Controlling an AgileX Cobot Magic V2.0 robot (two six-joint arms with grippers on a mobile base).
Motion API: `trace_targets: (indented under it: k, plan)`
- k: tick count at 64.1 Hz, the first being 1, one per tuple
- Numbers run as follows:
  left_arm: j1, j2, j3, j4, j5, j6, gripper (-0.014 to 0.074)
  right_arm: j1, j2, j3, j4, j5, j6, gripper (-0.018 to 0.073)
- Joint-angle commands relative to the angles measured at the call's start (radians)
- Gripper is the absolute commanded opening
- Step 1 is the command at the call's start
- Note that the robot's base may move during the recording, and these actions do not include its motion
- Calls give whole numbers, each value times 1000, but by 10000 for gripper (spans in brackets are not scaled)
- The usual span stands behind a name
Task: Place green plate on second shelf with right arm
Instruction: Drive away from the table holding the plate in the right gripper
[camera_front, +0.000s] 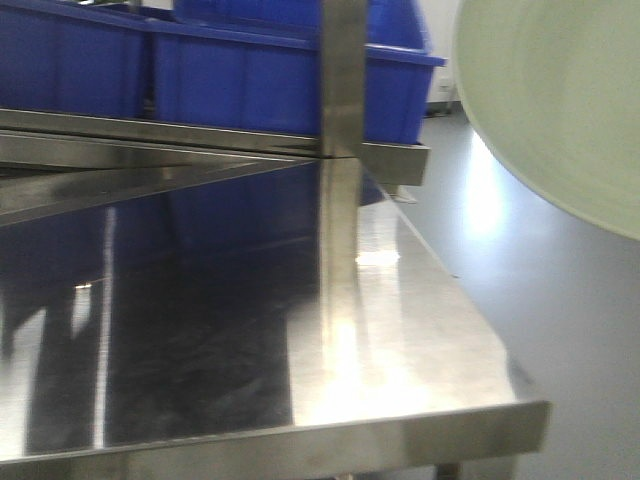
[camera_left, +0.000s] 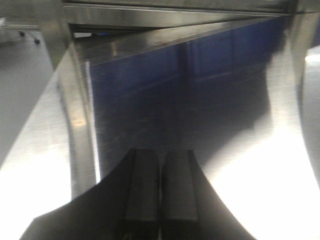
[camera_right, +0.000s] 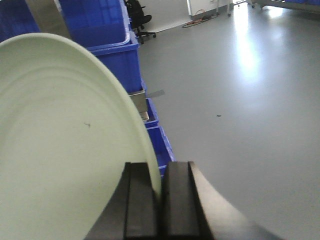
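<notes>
Green plate (camera_right: 60, 140) clamped at rim by right gripper (camera_right: 160, 172), left gripper (camera_left: 160, 157) fingers together above steel shelf (camera_front: 400, 330), grey floor (camera_right: 240, 100) beyond

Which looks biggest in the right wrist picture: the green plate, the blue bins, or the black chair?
1. green plate, filling the left side; it's nearest the camera, gripped by the right hand.
2. blue bins.
3. black chair, tiny, probably just because it's far away.
</notes>
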Motion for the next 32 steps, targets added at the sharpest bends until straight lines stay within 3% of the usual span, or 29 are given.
trace_targets:
  k: [1, 32]
  plan:
    - [-7, -20, 42, 1, -63, -5, 125, -9, 4, -33, 1, -114, 1, 55]
    - [-7, -20, 42, 1, -63, -5, 125, -9, 4, -33, 1, -114, 1, 55]
